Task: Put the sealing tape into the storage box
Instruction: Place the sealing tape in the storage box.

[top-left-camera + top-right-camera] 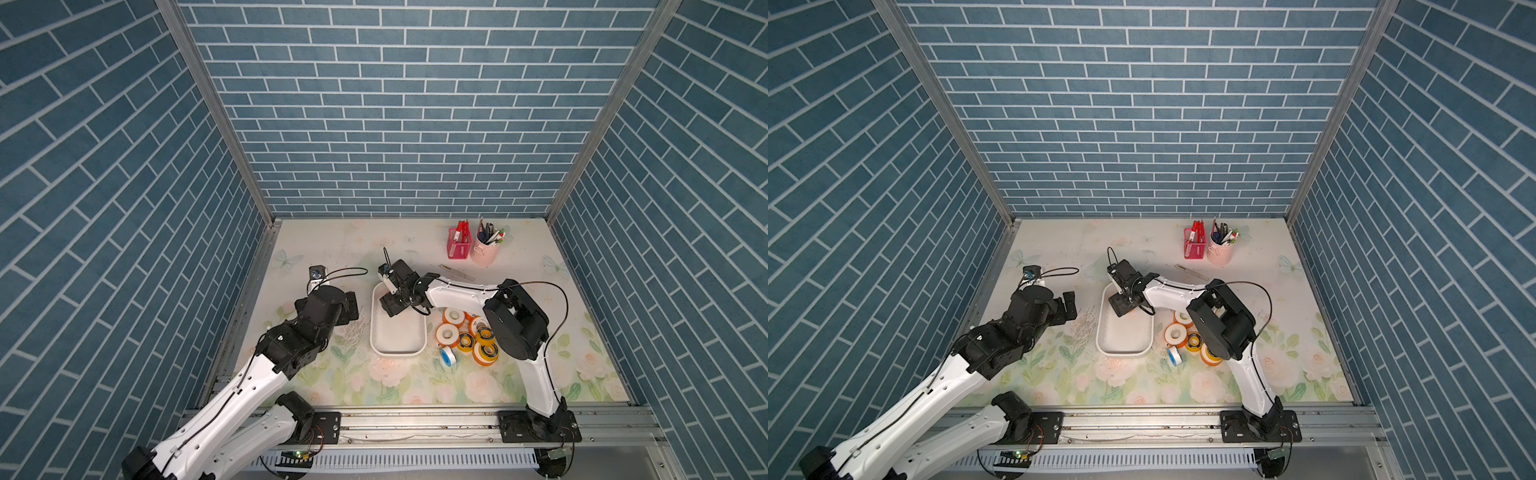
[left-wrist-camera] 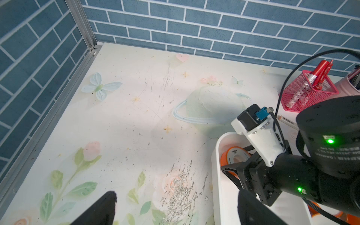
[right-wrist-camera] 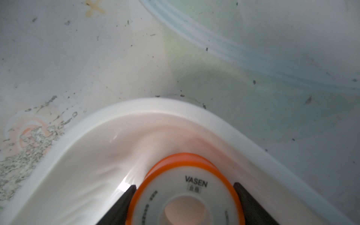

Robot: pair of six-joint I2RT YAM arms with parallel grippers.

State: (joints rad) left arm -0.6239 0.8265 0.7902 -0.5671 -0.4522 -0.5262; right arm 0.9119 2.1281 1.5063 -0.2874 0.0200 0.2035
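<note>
The storage box (image 1: 398,338) is a shallow white tray in mid-table, seen in both top views (image 1: 1124,334). My right gripper (image 3: 185,204) is inside its far corner, shut on one sealing tape spool (image 3: 187,192). This spool is white with orange flanges, and a black finger (image 3: 124,204) presses each side. The left wrist view shows the same spool (image 2: 235,155) low inside the box rim (image 2: 216,171). Several more spools (image 1: 469,336) lie to the right of the box, a blue one (image 1: 447,355) among them. My left gripper (image 2: 175,214) is open and empty over the mat to the left of the box.
A red mesh basket (image 1: 459,245) and a pink pen cup (image 1: 484,251) stand at the back right. A thin pencil-like stick (image 1: 457,270) lies in front of them. A scuffed patch (image 1: 353,330) marks the mat between my left gripper and the box.
</note>
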